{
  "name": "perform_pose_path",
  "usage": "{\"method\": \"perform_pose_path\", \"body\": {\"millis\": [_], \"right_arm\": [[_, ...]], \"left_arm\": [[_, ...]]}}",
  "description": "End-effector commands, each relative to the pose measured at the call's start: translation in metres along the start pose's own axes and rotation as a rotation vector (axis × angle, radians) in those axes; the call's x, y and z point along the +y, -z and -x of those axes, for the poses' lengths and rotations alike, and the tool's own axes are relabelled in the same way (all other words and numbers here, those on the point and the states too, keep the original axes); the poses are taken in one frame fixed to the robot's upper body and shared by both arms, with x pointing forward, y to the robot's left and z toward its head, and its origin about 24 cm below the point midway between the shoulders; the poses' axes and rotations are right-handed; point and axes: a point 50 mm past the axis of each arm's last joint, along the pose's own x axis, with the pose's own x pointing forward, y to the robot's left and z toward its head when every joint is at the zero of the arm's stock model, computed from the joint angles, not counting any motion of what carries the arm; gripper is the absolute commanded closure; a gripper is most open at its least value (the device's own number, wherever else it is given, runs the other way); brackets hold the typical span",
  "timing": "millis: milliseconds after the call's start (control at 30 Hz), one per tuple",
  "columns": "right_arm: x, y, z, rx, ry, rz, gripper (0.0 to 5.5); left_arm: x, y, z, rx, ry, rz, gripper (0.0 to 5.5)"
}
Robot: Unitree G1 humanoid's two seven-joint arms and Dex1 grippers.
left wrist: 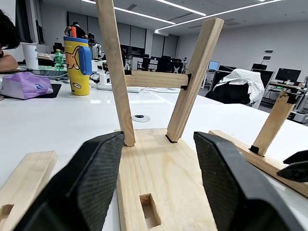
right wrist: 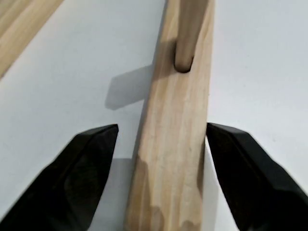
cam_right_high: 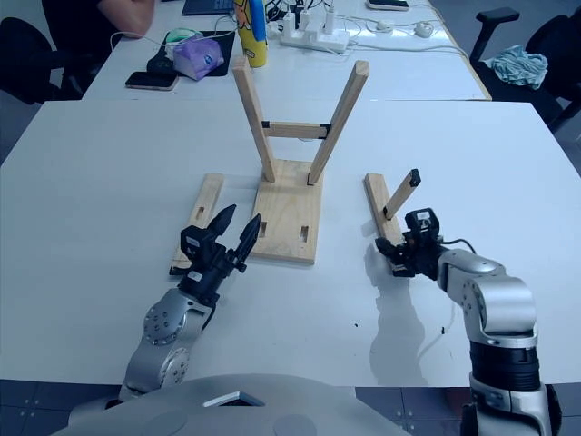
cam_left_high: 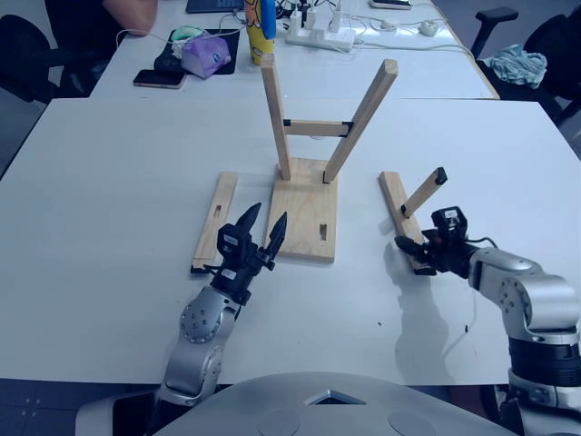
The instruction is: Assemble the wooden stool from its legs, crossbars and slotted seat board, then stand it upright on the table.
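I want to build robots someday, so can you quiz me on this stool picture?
1. True or false: two legs already stand in the seat board.
2. The right jaws are open around: A) a yellow bottle, B) the loose leg with a crossbar stuck in it, C) a phone.
3. How many legs lie flat on the table?
Key: 1 true; 2 B; 3 two.

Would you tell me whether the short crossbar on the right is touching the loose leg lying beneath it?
Touching. The right wrist view shows the crossbar with its lower end seated in the leg, with no gap between them.
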Motion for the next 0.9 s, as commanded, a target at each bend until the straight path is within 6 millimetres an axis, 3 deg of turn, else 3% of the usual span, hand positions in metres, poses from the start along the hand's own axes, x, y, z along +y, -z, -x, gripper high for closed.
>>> {"method": "perform_pose_path", "body": {"millis": [33, 400, 567, 700, 833, 900], "right_arm": [[0.009, 0.018, -0.004, 0.009, 0.051, -0.012, 2.15], [0.000, 0.029, -0.010, 0.021, 0.115, -0.030, 3.41], [-0.014, 0.026, -0.013, -0.004, 0.150, -0.066, 3.41], [-0.041, -0.007, -0.012, -0.250, 0.129, -0.239, 3.41], [-0.069, -0.061, 0.006, -0.536, -0.139, -0.370, 3.41], [-0.082, -0.068, 0.021, -0.580, -0.235, -0.403, 3.41]], "left_arm": [[0.002, -0.003, -0.004, 0.011, 0.053, -0.008, 2.83], [0.009, -0.005, -0.009, 0.014, 0.070, -0.024, 2.83], [0.015, -0.005, -0.013, 0.013, 0.029, -0.020, 2.83], [0.025, -0.008, -0.015, 0.006, 0.015, 0.061, 2.36], [0.031, -0.011, -0.018, 0.014, 0.080, 0.205, 1.84], [0.031, -0.013, -0.020, 0.026, 0.142, 0.292, 1.55]]}}
